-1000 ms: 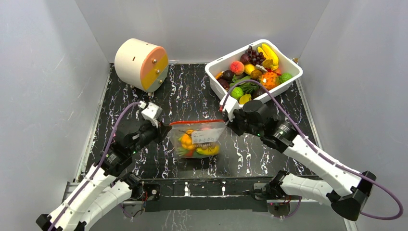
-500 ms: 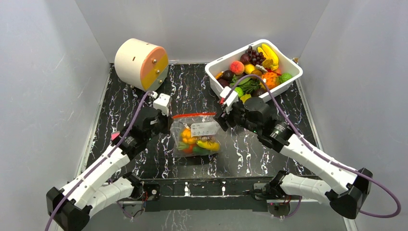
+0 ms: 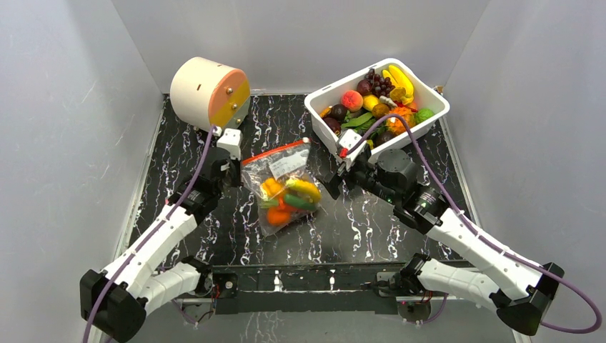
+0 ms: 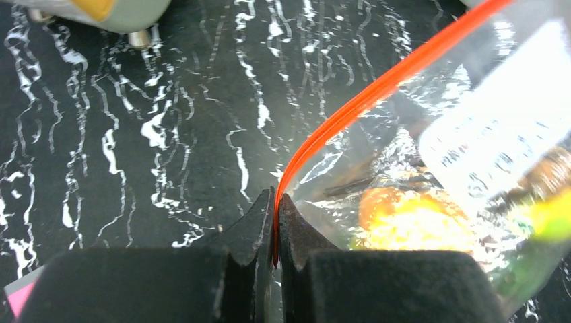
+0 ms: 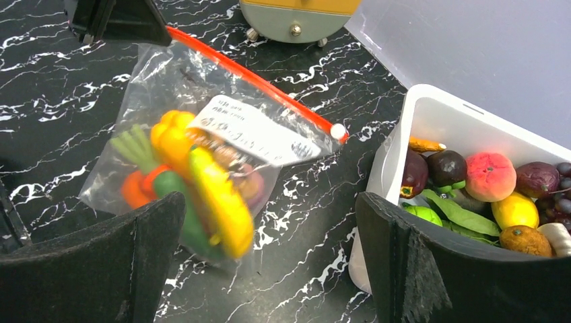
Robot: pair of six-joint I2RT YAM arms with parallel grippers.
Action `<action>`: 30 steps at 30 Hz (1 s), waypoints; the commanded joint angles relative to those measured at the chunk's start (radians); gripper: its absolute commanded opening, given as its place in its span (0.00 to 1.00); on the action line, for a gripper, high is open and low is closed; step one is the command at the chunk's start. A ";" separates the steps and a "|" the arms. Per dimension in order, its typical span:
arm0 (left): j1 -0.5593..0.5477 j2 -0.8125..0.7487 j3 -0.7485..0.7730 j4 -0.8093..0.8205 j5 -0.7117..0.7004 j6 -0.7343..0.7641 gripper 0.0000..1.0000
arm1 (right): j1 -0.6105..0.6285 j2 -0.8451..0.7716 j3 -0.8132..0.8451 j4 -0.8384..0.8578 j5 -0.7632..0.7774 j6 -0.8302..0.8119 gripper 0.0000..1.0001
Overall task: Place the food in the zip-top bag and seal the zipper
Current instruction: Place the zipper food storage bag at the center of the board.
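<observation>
Now that the right arm has let go and risen a little, the black marbled table (image 3: 400, 236) shows bare surface between it and the bag, where a second ago both arms held the bag stretched level. The right gripper (image 5: 269, 198) has let go, its jaws spread wide and holding nothing. That leaves the load on the left gripper (image 4: 275, 202) alone, which is clenched on the zipper's left end.

The white tub (image 3: 437, 107) sits at the far right, still heaped with loose food (image 3: 379, 100). The cream drum (image 3: 207, 93) sits at the far left, near the left wrist.

The zip-top bag (image 3: 282, 189) is near the table's middle. It has swung to a slant, with its pinched corner to the left and its body sagging to the near right. The toy pieces (image 3: 286, 196) have slumped to its lower end. The zipper (image 3: 275, 151) runs as one thin orange line up to the far right, ending at a small white slider (image 5: 337, 131). It looks closed along the length in view, so the sealing is probably done, though the part inside the jaws is hidden.

There is open room near and to the right of the bag. The tight spots are the drum beside the left arm and the tub's near rim beside the right gripper's outer finger. Grey walls close off the left, right and far edges.
</observation>
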 commanded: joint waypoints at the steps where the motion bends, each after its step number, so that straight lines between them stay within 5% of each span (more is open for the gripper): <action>1: 0.087 -0.011 -0.003 0.043 0.011 -0.010 0.00 | 0.001 -0.028 -0.007 0.062 -0.019 0.013 0.98; 4: 0.108 -0.003 -0.003 0.057 -0.013 -0.020 0.02 | 0.001 -0.031 -0.012 0.065 -0.027 0.016 0.98; 6: 0.114 0.002 0.004 0.053 -0.044 -0.039 0.13 | 0.001 -0.031 -0.011 0.062 -0.026 0.018 0.98; 16: 0.115 -0.047 0.056 -0.006 -0.065 -0.108 0.98 | 0.001 -0.004 -0.043 0.102 0.064 0.191 0.98; 30: 0.115 -0.166 0.169 -0.142 0.248 -0.290 0.98 | 0.001 0.066 -0.065 0.186 0.273 0.814 0.98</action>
